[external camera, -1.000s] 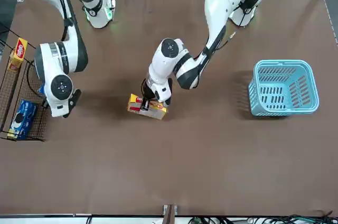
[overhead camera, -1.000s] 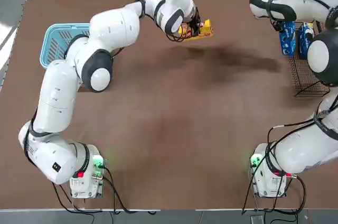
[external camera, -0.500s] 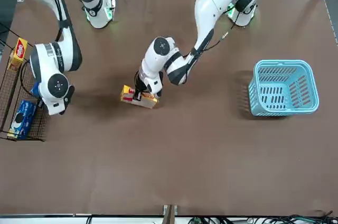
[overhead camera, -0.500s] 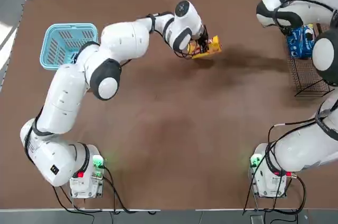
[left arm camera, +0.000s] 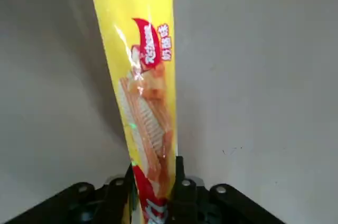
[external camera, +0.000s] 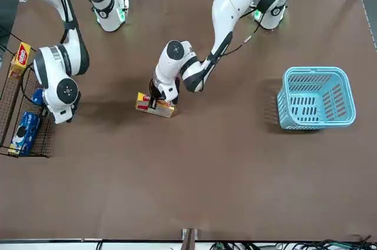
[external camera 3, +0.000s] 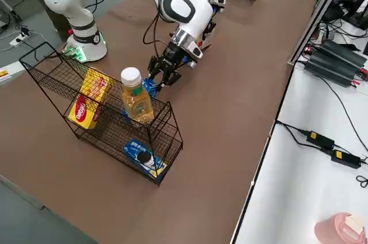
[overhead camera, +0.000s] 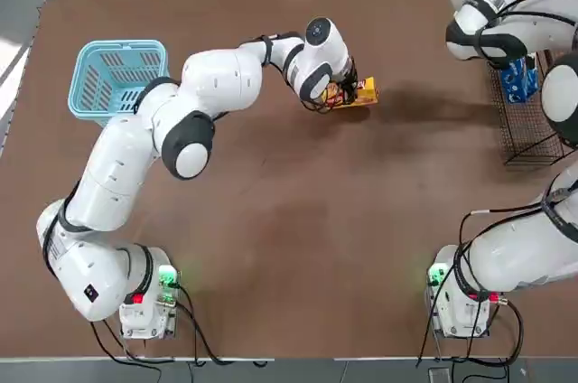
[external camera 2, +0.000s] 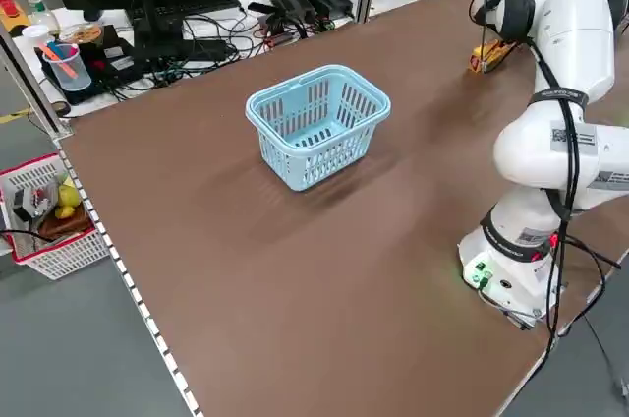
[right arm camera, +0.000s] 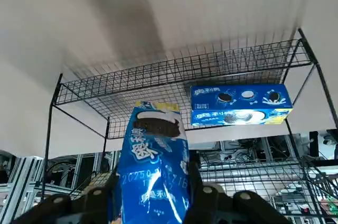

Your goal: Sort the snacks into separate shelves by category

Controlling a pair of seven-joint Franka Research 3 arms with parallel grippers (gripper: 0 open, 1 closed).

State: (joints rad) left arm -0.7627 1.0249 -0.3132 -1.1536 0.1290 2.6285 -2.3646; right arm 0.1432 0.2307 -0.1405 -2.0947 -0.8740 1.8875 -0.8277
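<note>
My left gripper [overhead camera: 336, 92] [left arm camera: 153, 189] is shut on the end of a yellow-orange snack box [overhead camera: 359, 91] [external camera: 153, 106] [left arm camera: 145, 76] low over the table's far middle. By the wire rack with the shelves [external camera 3: 109, 123] [overhead camera: 528, 126] [right arm camera: 179, 71] at the far right, my right gripper [external camera 3: 164, 74] [right arm camera: 153, 195] is shut on a blue snack packet [right arm camera: 154, 166] [external camera 3: 150, 87] [overhead camera: 518, 81]. A second yellow box [external camera 3: 89, 105] [external camera: 20, 58] lies in the rack's upper tier. A blue box [external camera 3: 145, 156] [right arm camera: 240, 104] [external camera: 23, 132] lies in the lower tier.
A bottle of yellow drink [external camera 3: 136, 97] stands in the rack's upper tier beside the yellow box. A light blue slotted basket [overhead camera: 116, 76] [external camera: 317, 98] [external camera 2: 316, 127] stands at the far left. Cables and power bricks lie beyond the table's edges.
My left gripper has carried the yellow box to the right, toward the rack, and lower. My right arm has shifted to the right with the blue packet, by the rack.
</note>
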